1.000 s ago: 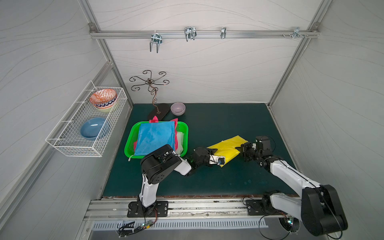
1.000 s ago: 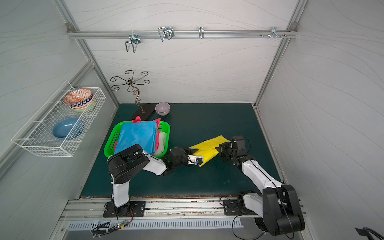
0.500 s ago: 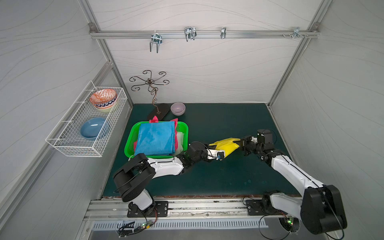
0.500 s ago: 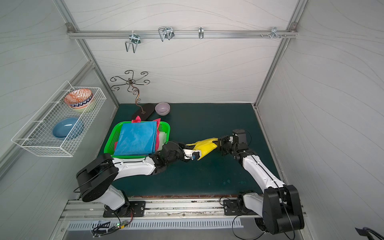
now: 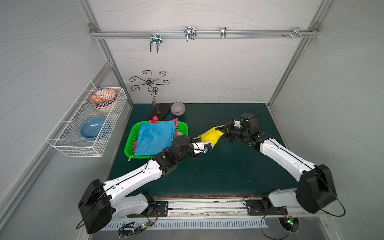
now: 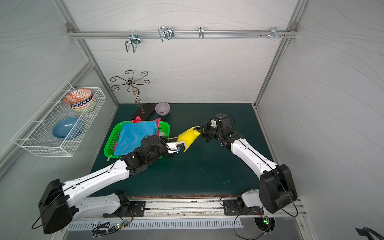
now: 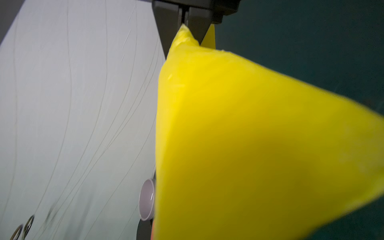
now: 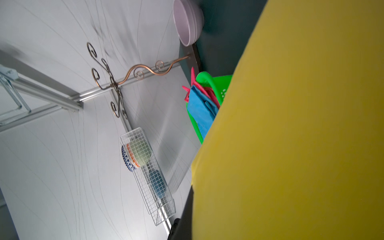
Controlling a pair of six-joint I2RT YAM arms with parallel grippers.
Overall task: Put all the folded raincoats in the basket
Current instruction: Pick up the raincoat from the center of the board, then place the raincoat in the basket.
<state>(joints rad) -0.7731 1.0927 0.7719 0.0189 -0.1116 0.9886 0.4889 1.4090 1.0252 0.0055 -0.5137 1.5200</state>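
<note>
**Dark green mat (image 5: 228,166), yellow raincoat slung above it**

Green matting covers the enclosure floor in both top views. The folded yellow raincoat (image 5: 211,134) hangs at the centre of the frame, stretched between the two arms and lifted off the mat. The right gripper (image 5: 225,131) is clamped on its upper-right corner. The left gripper (image 5: 207,146) is closed on its lower-left end. The bright green basket (image 5: 129,145) sits just left of the raincoat, apart from it. A blue folded cloth (image 5: 154,138) fills it, lying over a pink cloth (image 5: 154,119).
</note>
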